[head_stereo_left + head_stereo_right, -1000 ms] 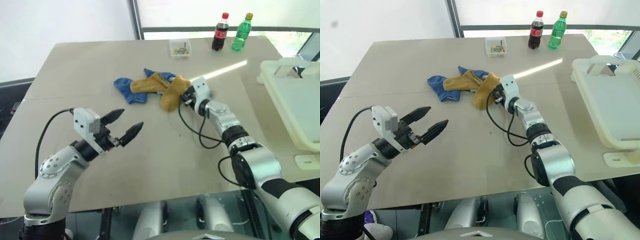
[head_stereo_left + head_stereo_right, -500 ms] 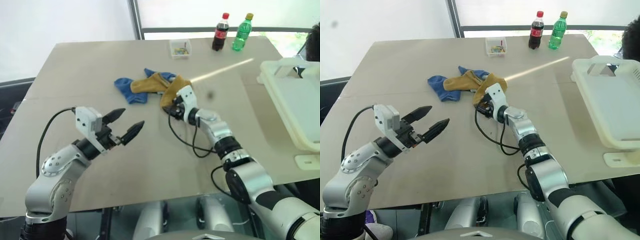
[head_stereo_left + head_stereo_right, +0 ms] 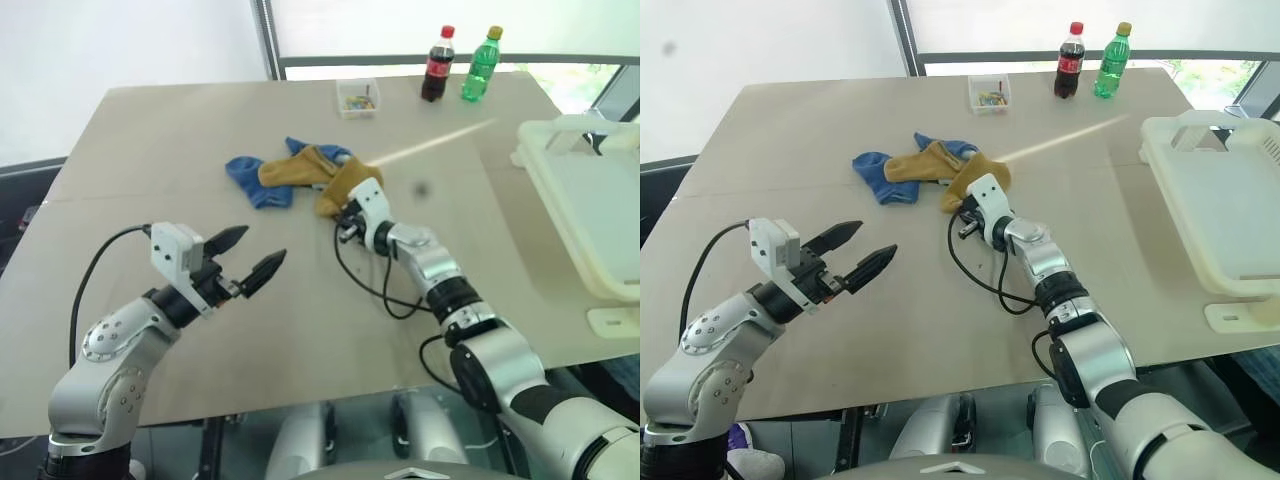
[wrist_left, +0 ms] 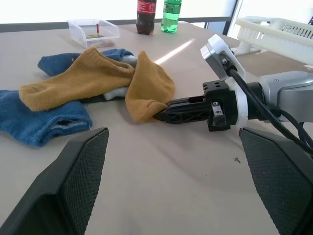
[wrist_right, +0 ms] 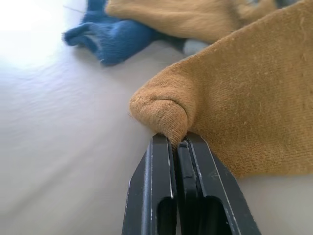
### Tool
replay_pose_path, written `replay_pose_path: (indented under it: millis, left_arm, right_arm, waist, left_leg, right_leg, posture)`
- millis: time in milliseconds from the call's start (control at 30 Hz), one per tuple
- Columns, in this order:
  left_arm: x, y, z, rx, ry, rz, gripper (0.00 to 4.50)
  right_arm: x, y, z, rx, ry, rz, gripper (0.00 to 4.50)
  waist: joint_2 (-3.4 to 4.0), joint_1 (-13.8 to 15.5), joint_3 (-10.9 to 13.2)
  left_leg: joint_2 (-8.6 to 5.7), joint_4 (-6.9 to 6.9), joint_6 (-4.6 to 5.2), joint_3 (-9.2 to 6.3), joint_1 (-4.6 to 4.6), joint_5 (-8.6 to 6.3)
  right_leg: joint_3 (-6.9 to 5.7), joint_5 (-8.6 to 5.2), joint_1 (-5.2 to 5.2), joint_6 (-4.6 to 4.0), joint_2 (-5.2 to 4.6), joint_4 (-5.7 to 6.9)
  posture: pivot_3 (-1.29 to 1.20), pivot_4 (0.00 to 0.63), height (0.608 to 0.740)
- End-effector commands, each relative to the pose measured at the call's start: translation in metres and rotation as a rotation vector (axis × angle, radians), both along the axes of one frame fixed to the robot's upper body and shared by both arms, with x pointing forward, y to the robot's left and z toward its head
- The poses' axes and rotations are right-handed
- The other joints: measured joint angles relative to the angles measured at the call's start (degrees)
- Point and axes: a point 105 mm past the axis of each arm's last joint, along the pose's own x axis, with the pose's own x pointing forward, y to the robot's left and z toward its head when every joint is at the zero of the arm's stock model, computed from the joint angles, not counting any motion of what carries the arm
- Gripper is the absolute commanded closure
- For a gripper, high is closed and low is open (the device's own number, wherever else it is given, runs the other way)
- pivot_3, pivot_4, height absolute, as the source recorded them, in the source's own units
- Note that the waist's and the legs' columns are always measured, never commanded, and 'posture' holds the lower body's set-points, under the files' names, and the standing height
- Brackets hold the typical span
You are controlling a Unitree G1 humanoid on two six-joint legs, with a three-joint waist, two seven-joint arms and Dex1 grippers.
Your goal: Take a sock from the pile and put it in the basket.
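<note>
The pile [image 3: 290,172] of blue and mustard-yellow socks lies mid-table. One mustard sock [image 3: 342,186] hangs off its near right side. My right gripper [image 5: 178,141] is shut on a pinched fold at this sock's near edge, low over the table, as the left wrist view [image 4: 161,110] also shows. My left gripper [image 3: 262,250] hovers open over the near left of the table, apart from the pile, with nothing between its fingers. The white basket [image 3: 548,186] stands at the table's right edge.
A small clear plastic box [image 3: 358,97] sits behind the pile at the far edge, with a cola bottle [image 3: 435,65] and a green bottle [image 3: 480,63] to its right. A black cable [image 3: 385,290] loops from my right wrist onto the table.
My right gripper came back and leftward to the near tip of the mustard sock and shut on its edge. The left gripper stayed in place, open.
</note>
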Motion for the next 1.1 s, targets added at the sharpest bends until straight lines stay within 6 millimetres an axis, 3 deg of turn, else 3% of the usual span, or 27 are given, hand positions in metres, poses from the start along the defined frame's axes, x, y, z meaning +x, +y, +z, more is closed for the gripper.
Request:
replay_pose_path:
  millis: [33, 133, 233, 367, 533, 667, 800, 1033, 1100]
  left_arm:
    - [-0.002, -0.001, 0.013, 0.013, -0.055, -0.012, 0.00]
    - [0.001, -0.002, 0.014, 0.014, -0.057, -0.020, 0.00]
    - [0.002, -0.002, 0.015, 0.014, -0.058, -0.022, 0.00]
    - [0.003, -0.002, 0.014, 0.012, -0.057, -0.021, 0.00]
    - [0.003, -0.004, 0.012, 0.006, -0.056, -0.019, 0.00]
    - [0.003, -0.008, 0.011, 0.001, -0.057, -0.025, 0.00]
    - [0.003, -0.010, 0.011, 0.000, -0.058, -0.028, 0.00]
    - [-0.001, -0.004, 0.011, 0.011, -0.068, -0.010, 0.00]
    - [-0.002, -0.002, 0.011, 0.007, -0.069, 0.002, 0.00]
  right_arm:
    - [-0.020, 0.033, 0.027, 0.073, 0.005, 0.123, 4.43]
    - [-0.030, 0.039, 0.028, 0.026, -0.015, 0.173, 4.43]
    - [-0.028, 0.033, 0.024, 0.011, 0.000, 0.137, 3.57]
    - [-0.031, 0.018, 0.028, 0.008, -0.025, 0.105, 1.79]
    - [-0.035, -0.002, 0.047, 0.016, -0.133, 0.099, 1.79]
    - [-0.006, -0.027, 0.058, 0.049, -0.157, -0.076, 1.79]
    - [0.027, -0.046, 0.053, -0.019, -0.160, -0.245, 1.79]
    - [0.048, -0.048, 0.040, -0.026, -0.082, -0.310, 1.79]
    - [0.048, -0.044, 0.038, -0.031, -0.072, -0.300, 2.30]
  waist:
    - [0.01, 0.0, 0.0]
    - [0.02, 0.3, 0.0]
    - [0.00, 0.4, 0.0]
    - [0.01, 0.4, 0.0]
    - [0.01, 0.3, 0.0]
    - [0.01, 0.2, 0.0]
    - [0.01, 0.2, 0.0]
    - [0.01, 0.1, 0.0]
    - [0.02, 0.1, 0.0]
  left_leg:
    - [0.02, 0.00, 0.00, 0.01, 0.00, 0.00]
    - [0.02, -0.01, 0.00, -0.01, -0.01, 0.00]
    - [-0.06, 0.00, 0.00, -0.06, -0.02, 0.00]
    - [-0.07, -0.01, -0.01, -0.09, -0.05, -0.01]
    - [-0.07, -0.01, 0.00, -0.07, -0.07, 0.00]
    - [-0.05, -0.01, 0.00, -0.05, -0.02, 0.00]
    - [-0.07, 0.00, 0.00, -0.02, -0.03, 0.00]
    - [-0.06, -0.03, 0.00, 0.01, -0.06, 0.00]
    - [-0.06, -0.03, 0.01, 0.01, -0.08, 0.00]
  right_leg:
    - [0.00, 0.00, -0.01, 0.00, 0.00, 0.01]
    - [-0.02, 0.00, -0.02, 0.00, 0.00, 0.01]
    - [-0.06, 0.00, 0.00, 0.00, -0.08, 0.00]
    - [-0.09, 0.00, -0.01, 0.00, -0.08, -0.02]
    - [-0.08, 0.00, -0.02, 0.00, -0.07, -0.03]
    - [-0.07, 0.00, -0.02, 0.00, -0.01, -0.01]
    - [-0.05, 0.00, -0.01, 0.00, -0.02, 0.00]
    - [-0.03, 0.00, -0.02, 0.00, -0.01, -0.07]
    - [-0.03, 0.00, -0.02, 0.00, -0.01, -0.08]
  posture:
    - [0.00, 0.150, 0.732]
    - [0.00, 0.150, 0.732]
    - [0.00, 0.150, 0.732]
    - [0.00, 0.150, 0.732]
    - [0.00, 0.150, 0.732]
    - [0.00, 0.150, 0.732]
    - [0.00, 0.150, 0.732]
    - [0.00, 0.150, 0.732]
    - [0.00, 0.150, 0.732]
